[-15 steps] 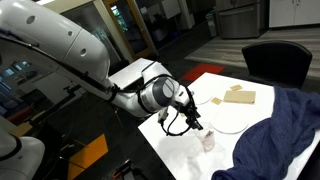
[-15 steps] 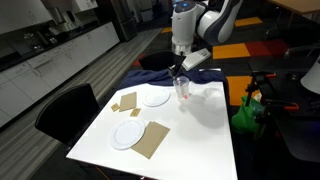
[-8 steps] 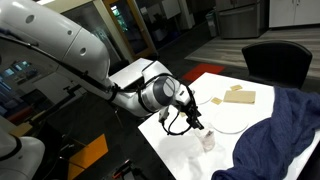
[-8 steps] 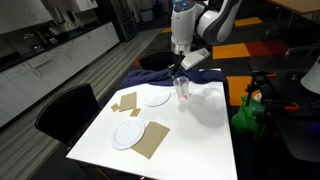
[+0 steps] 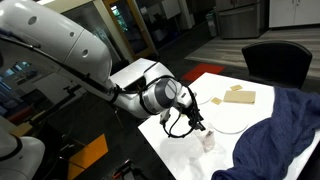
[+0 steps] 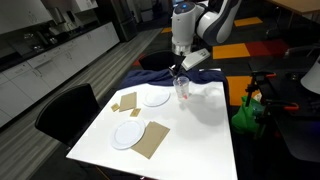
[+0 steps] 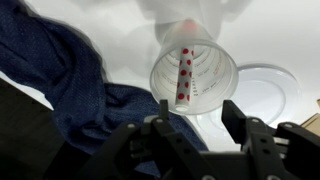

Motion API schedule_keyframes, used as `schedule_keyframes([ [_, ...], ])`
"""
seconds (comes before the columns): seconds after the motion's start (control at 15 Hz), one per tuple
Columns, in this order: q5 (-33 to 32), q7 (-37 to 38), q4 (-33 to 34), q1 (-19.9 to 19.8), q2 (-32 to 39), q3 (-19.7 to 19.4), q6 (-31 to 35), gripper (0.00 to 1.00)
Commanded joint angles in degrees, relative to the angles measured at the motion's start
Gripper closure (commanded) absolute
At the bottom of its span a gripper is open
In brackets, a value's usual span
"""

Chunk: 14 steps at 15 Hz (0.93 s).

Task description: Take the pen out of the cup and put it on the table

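Observation:
The clear cup (image 7: 196,68) stands on the white table (image 7: 130,40) with the white, red-dotted pen (image 7: 184,72) upright inside it. In the wrist view my gripper (image 7: 196,112) is open, its two dark fingers just above the cup's rim, holding nothing. In both exterior views the gripper (image 5: 199,124) (image 6: 179,72) hovers right over the cup (image 5: 208,141) (image 6: 183,91) near the table's edge by the blue cloth.
A blue cloth (image 5: 280,125) (image 7: 60,80) lies beside the cup. White plates (image 6: 155,99) (image 6: 128,133) and tan squares (image 6: 153,139) (image 5: 239,95) lie on the table (image 6: 190,140). A black chair (image 5: 275,60) stands at the far side.

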Motion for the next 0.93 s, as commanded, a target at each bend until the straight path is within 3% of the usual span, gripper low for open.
schedule_keyframes([
  [0.0, 0.21, -0.54, 1.49, -0.41, 2.41, -0.19, 0.39, 0.42],
  [0.4, 0.07, -0.85, 3.45, -0.48, 5.98, -0.14, 0.56, 0.51],
  [0.87, -0.3, -1.24, 6.86, -0.52, 9.84, -0.27, 0.82, 0.47],
])
